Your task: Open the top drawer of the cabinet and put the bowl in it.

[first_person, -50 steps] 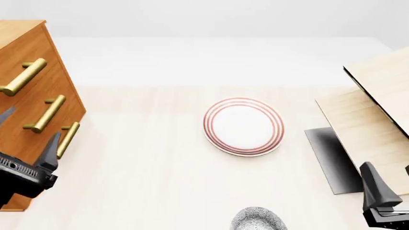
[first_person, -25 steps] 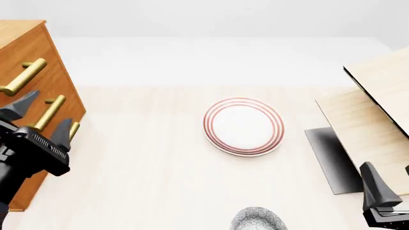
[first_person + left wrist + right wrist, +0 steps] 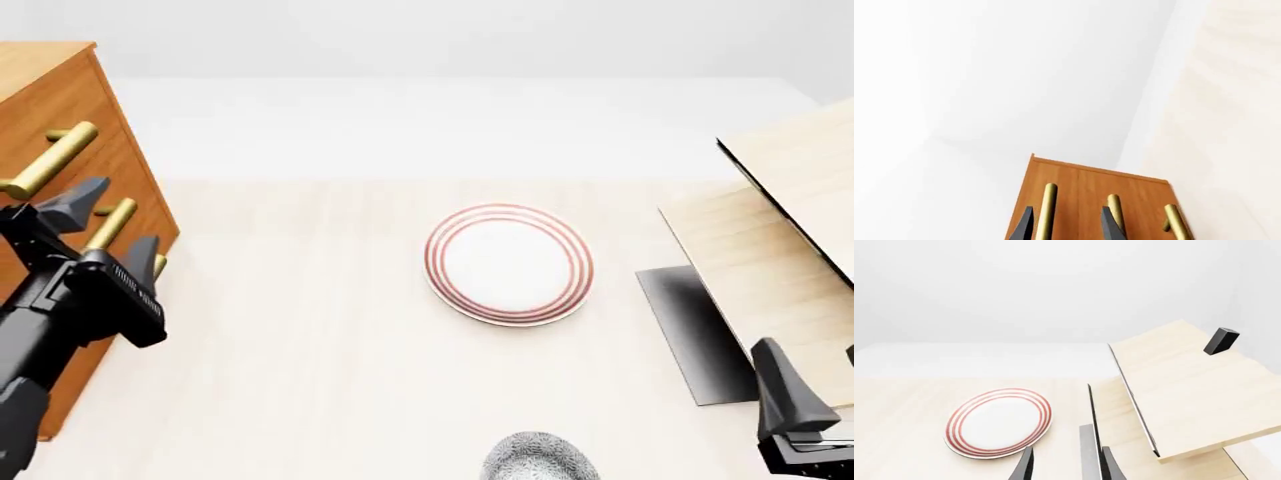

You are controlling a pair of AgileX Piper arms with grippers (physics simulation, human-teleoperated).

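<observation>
Cabinet (image 3: 54, 110) on pale wood table (image 3: 307, 350), white backdrop; both jaws spread.

Pale wood tabletop (image 3: 307, 340) here, and the red-ringed white plate (image 3: 507, 264) sits flat near its middle. The orange-brown cabinet (image 3: 67, 110) stands at the left edge. Speckled bowl (image 3: 538, 458) rests at the near edge, well apart from the plate. Pale light-wood boards (image 3: 767, 260) stand on the right.

Left hand (image 3: 110, 228) raised, fingers spread; right hand (image 3: 821, 385) low, parted.
</observation>
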